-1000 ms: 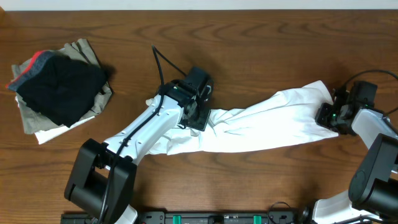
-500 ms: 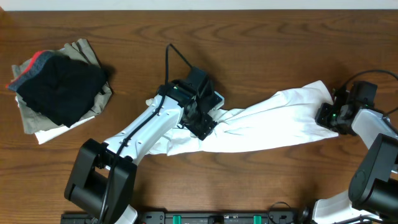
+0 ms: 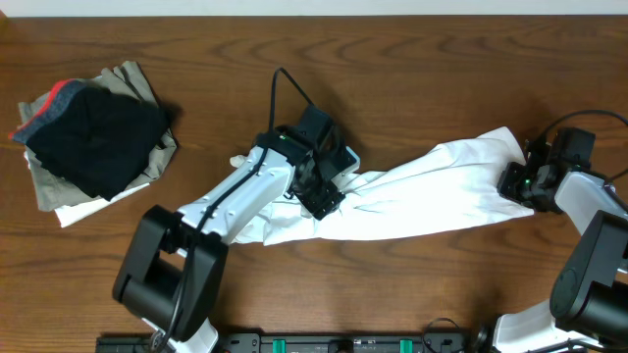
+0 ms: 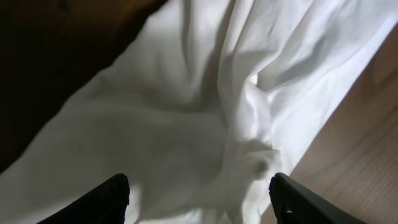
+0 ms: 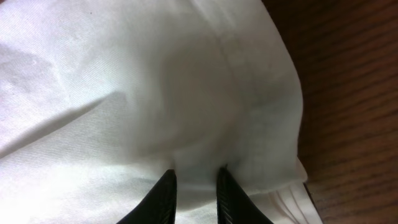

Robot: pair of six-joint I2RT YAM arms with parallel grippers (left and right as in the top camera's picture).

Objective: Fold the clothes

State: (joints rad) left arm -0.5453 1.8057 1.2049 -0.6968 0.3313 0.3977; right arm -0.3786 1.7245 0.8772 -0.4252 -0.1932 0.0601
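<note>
Clothing in a small heap sits at the far left of the wooden counter [image 3: 412,59]. A black garment [image 3: 93,142] with a red and grey band [image 3: 47,106] lies on top of a khaki-grey garment [image 3: 132,80], and an edge of white cloth [image 3: 93,208] shows beneath them. Well apart from the heap, the white garment [image 3: 432,196] stretches as a long, rumpled band from the counter's middle toward its right edge, its left end partly hidden under the left arm [image 3: 235,196]. The left hand [image 3: 330,196] is over that band near its left end, a black cable [image 3: 283,90] looping above the wrist. In the left wrist view its fingers [image 4: 113,200] stand wide apart, with creased white cloth between them and nothing pinched. At the band's upper right end, the right hand [image 3: 514,182] meets the cloth. The right wrist view shows its fingers [image 5: 164,198] nearly together, over the white garment beside a seamed corner, bare wood to the right.
</note>
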